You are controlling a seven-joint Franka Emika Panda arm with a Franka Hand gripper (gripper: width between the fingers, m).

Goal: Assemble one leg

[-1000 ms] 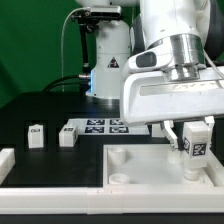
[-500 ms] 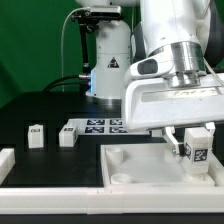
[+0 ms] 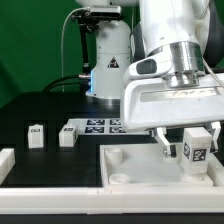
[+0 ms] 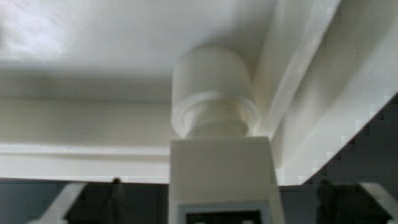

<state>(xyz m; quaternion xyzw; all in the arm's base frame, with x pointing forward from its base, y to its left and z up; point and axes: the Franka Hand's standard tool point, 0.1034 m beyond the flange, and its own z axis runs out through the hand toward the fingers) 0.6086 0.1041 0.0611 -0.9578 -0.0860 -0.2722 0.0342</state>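
Note:
The leg [image 3: 196, 150], a small white block with a black-and-white tag, stands on the near corner of the large white square panel [image 3: 130, 165], at the exterior view's right. My gripper [image 3: 190, 148] straddles it with the jaws spread, and dark gaps show on both sides of the leg. In the wrist view the leg [image 4: 222, 140] runs from between my fingers down to the panel's corner [image 4: 89, 60]. The gripper [image 4: 240, 200] looks open there too, with the fingertips [image 4: 114, 190] standing clear of the leg.
Two more small tagged white blocks [image 3: 37, 135] [image 3: 68, 134] stand on the black table at the exterior view's left, beside the marker board [image 3: 100, 126]. A white part [image 3: 5, 160] lies at the left edge. A white rail [image 3: 50, 192] runs along the front.
The jaws have spread apart from the leg, and the left finger now stands off from it. The leg has stayed at the panel's corner.

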